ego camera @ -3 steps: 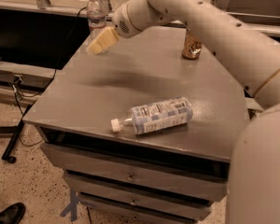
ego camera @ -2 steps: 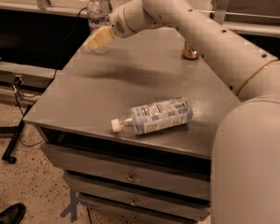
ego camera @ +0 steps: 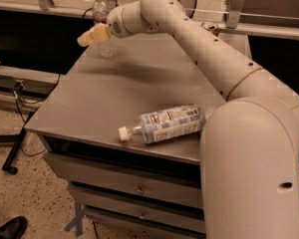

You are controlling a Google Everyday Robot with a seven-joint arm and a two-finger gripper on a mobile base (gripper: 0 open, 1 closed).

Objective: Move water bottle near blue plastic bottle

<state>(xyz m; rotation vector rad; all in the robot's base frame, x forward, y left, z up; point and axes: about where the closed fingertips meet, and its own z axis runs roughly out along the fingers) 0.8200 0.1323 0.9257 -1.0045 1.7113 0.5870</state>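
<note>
Water bottle [ego camera: 100,9]: slim, clear, white cap, standing upright at the far left corner of the desk [ego camera: 89,98]; only its cap, neck and clear base showed, the middle was hidden behind the hand [ego camera: 91,35]; label band was not readable from here.

Hand: tan-tipped, hanging just in front of the water bottle's midsection, pointing left past the desk corner; it was open, not grasping the bottle, and contact was not visible.

Blue plastic bottle [ego camera: 169,123]: wider, lying on its side near the front edge of the desk, blue-and-white label facing up, white cap pointing toward the front-left; well apart from the water bottle, nearly the full depth of the desk between them.

Counts: two bottles; one can [ego camera: 210,27], only its top visible behind the arm [ego camera: 204,54] at the far edge; one arm, reaching from the lower right across to the far left corner; one hand; one grey desk with drawers [ego camera: 134,183] under the top; one dark shoe [ego camera: 7,228] on the floor at the lower left.
</note>
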